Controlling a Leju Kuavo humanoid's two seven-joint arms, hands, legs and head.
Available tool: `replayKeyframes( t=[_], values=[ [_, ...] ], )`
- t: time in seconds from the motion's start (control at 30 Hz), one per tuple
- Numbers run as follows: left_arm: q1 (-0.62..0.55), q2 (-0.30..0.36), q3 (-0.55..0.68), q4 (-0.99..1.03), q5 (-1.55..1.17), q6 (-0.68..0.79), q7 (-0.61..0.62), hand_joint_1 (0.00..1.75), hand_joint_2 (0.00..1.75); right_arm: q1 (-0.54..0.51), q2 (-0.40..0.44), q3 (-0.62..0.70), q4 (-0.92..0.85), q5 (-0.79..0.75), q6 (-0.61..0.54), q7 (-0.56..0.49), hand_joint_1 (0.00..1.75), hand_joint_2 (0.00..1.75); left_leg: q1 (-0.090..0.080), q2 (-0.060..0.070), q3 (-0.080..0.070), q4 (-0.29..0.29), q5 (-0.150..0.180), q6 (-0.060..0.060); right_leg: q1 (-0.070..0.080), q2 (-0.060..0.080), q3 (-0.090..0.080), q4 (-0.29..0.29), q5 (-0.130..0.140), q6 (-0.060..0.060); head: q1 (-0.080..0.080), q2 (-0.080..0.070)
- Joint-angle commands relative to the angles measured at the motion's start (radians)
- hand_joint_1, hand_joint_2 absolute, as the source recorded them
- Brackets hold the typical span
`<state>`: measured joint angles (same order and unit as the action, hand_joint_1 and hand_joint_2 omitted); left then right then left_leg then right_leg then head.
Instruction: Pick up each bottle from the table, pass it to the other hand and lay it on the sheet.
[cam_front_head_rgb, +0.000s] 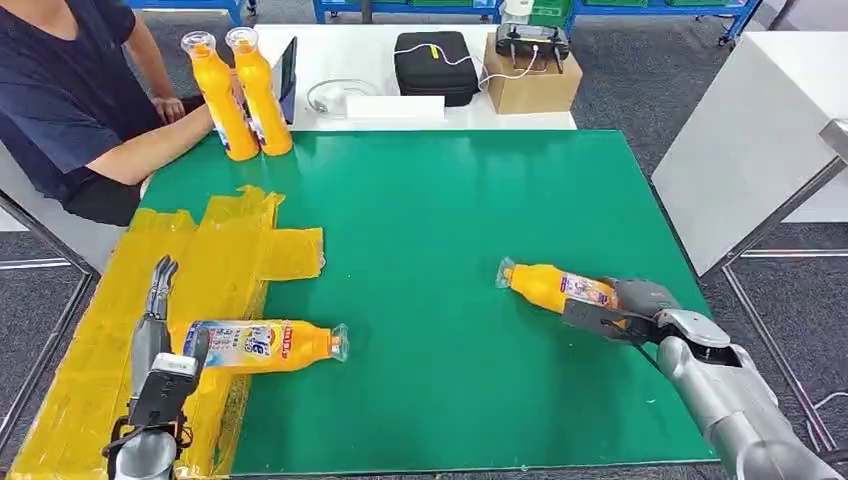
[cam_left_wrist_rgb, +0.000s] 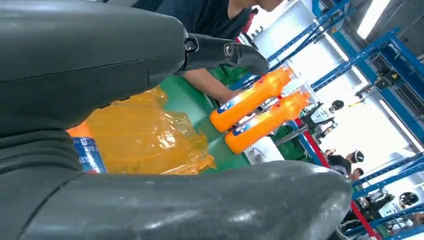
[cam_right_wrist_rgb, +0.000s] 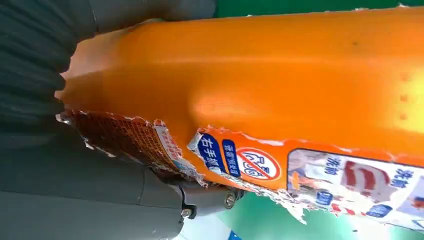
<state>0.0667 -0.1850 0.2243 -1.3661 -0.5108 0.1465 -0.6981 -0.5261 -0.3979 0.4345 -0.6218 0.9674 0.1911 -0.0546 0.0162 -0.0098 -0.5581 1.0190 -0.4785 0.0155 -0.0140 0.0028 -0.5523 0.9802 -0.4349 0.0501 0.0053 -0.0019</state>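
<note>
An orange bottle lies on its side at the near edge of the yellow sheet, cap toward the table's middle. My left hand stands beside its base with the fingers stretched out straight, and holds nothing. The left wrist view shows that bottle's blue label against the palm side. At the right of the green table a second orange bottle is held up above the mat. My right hand grips its base end, and its body lies against the palm.
Two more orange bottles stand upright at the far left corner, next to a seated person's forearm. Behind the mat are a black case, a cardboard box and a white table at right.
</note>
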Motion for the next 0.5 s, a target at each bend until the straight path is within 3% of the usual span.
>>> replayKeyframes(
  t=[0.03, 0.13, 0.17, 0.3, 0.4, 0.5],
  values=[
    [0.027, 0.006, 0.018, -0.014, 0.217, -0.221, 0.065, 0.0, 0.0, 0.059, 0.099, -0.036, -0.046, -0.122, -0.066, -0.077, 1.75, 1.75, 0.001, 0.003, 0.0, -0.002, 0.001, 0.0, 0.001, 0.002, 0.003, -0.002, 0.002, -0.002, 0.0, 0.0],
    [0.086, -0.046, 0.072, -0.089, 0.463, -0.465, 0.177, 0.0, 0.0, 0.124, 0.199, -0.045, -0.239, -0.181, -0.166, -0.124, 1.75, 1.75, 0.002, 0.007, 0.001, -0.002, 0.0, -0.001, 0.002, 0.006, 0.004, -0.001, 0.002, -0.002, -0.001, 0.0],
    [0.124, -0.069, 0.076, -0.13, 0.529, -0.537, 0.217, 0.0, 1.75, 0.162, 0.249, -0.039, -0.343, -0.205, -0.205, -0.141, 1.75, 1.75, 0.002, 0.01, 0.001, -0.002, 0.001, -0.001, 0.002, 0.008, 0.002, -0.001, 0.003, -0.003, 0.0, 0.0],
    [0.247, -0.138, 0.036, -0.252, 0.62, -0.677, 0.291, 0.0, 1.75, 0.241, 0.266, 0.097, -0.627, -0.235, -0.196, -0.106, 1.75, 1.75, 0.003, 0.021, -0.002, -0.001, -0.003, -0.002, 0.003, 0.02, -0.003, 0.003, 0.002, -0.003, 0.0, 0.0],
    [0.309, -0.158, -0.046, -0.294, 0.666, -0.742, 0.326, 0.0, 1.75, 0.211, 0.266, 0.219, -0.687, -0.259, -0.174, -0.114, 1.75, 1.75, 0.002, 0.012, -0.009, 0.001, -0.002, -0.002, 0.002, 0.011, -0.011, 0.007, 0.0, -0.002, -0.001, 0.0],
    [0.32, -0.153, -0.091, -0.301, 0.666, -0.726, 0.32, 0.0, 1.75, 0.184, 0.277, 0.246, -0.676, -0.295, -0.162, -0.117, 1.75, 1.75, 0.002, 0.009, -0.013, 0.001, -0.002, -0.002, 0.002, 0.009, -0.014, 0.007, 0.0, -0.002, -0.001, 0.0]
  ],
)
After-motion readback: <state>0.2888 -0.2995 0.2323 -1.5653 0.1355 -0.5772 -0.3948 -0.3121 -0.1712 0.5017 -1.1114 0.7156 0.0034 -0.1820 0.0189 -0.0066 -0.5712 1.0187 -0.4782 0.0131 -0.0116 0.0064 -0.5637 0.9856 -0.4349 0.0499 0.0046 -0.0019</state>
